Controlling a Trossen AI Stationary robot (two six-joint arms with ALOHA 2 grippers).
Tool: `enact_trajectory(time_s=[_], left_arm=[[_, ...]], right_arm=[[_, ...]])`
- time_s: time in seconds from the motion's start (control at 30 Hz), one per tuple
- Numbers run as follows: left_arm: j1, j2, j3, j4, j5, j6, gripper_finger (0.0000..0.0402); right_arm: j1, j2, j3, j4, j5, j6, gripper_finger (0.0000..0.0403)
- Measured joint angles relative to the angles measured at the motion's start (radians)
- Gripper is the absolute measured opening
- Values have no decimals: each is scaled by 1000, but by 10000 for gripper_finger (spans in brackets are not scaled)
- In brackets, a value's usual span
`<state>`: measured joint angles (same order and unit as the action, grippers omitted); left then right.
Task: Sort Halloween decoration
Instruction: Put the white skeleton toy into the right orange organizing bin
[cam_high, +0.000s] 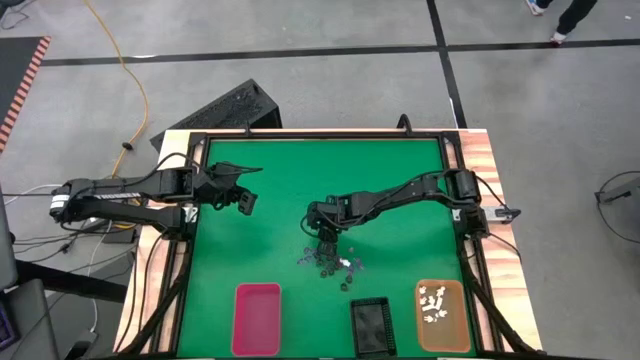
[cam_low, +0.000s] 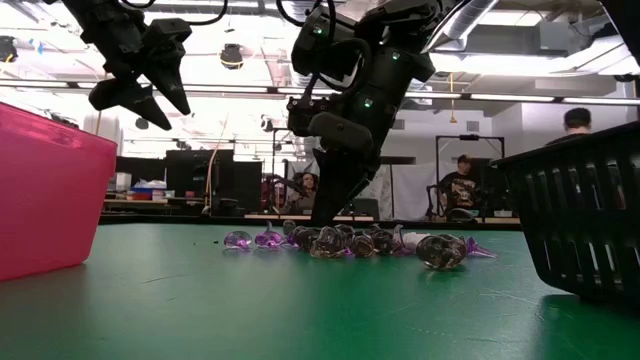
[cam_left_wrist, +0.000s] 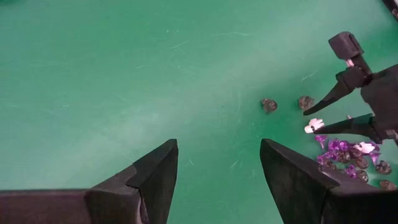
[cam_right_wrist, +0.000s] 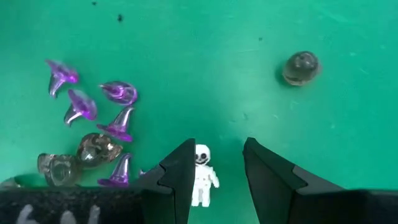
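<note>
Two jaws gape: right gripper (cam_right_wrist: 216, 167) around a white skeleton (cam_right_wrist: 202, 174), purple hats (cam_right_wrist: 117, 124) beside; left gripper (cam_high: 243, 186) waits above the worktop (cam_high: 280, 220).

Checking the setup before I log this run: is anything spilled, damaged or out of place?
Nothing looks damaged. Tiny purple, smoky and white plastic trinkets lie loose on the green table, unsorted; the right gripper is open around a white skeleton figure.

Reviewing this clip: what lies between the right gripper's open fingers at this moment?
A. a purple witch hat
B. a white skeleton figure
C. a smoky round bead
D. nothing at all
B: in the right wrist view, the right gripper is open with a white skeleton figure lying on the green table between its fingers; the purple witch hats lie off to one side.
</note>
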<state>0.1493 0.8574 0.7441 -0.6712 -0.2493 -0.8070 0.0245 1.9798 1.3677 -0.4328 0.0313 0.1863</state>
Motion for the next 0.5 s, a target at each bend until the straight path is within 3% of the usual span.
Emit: enact_trajectory(time_s=[0.5], left_arm=[[0, 0, 0, -2, -18, 0, 219]], right_arm=[[-3, 22, 0, -65, -6, -12, 157]])
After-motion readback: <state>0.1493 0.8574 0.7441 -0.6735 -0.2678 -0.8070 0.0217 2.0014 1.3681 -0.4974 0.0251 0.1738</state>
